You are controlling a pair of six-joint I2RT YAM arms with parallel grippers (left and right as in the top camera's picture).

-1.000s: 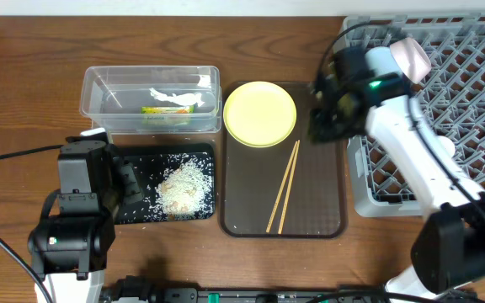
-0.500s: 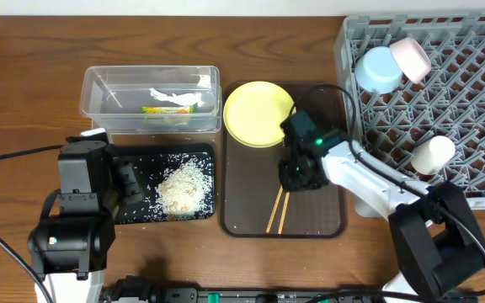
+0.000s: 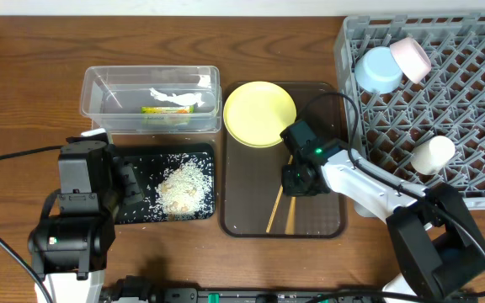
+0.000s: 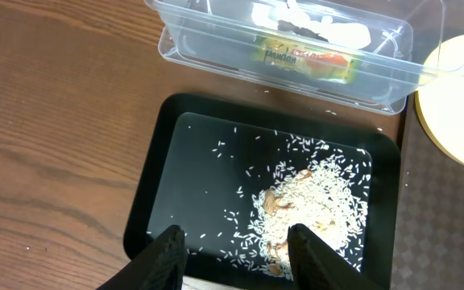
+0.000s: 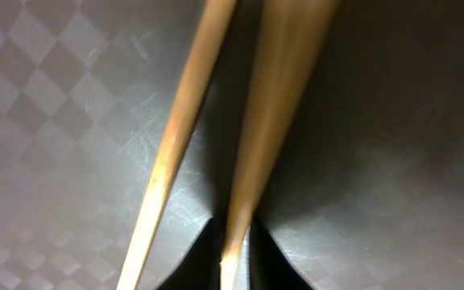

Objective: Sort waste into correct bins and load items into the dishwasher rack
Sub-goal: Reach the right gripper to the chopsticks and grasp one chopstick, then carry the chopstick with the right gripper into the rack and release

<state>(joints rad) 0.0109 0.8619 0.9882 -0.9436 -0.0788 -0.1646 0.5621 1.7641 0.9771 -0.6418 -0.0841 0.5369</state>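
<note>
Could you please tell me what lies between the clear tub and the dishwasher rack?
In the overhead view, the yellow plate lies between the clear tub and the dishwasher rack, on the far end of the brown tray.

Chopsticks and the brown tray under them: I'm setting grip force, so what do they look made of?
The chopsticks look like wood or bamboo: tan, mostly matte with a slight sheen and faint lengthwise streaks. The tray looks like moulded plastic: dark brown, semi-matte, embossed with a fine diamond checker texture. That texture may resist slipping, but the pictures cannot confirm it.
</note>
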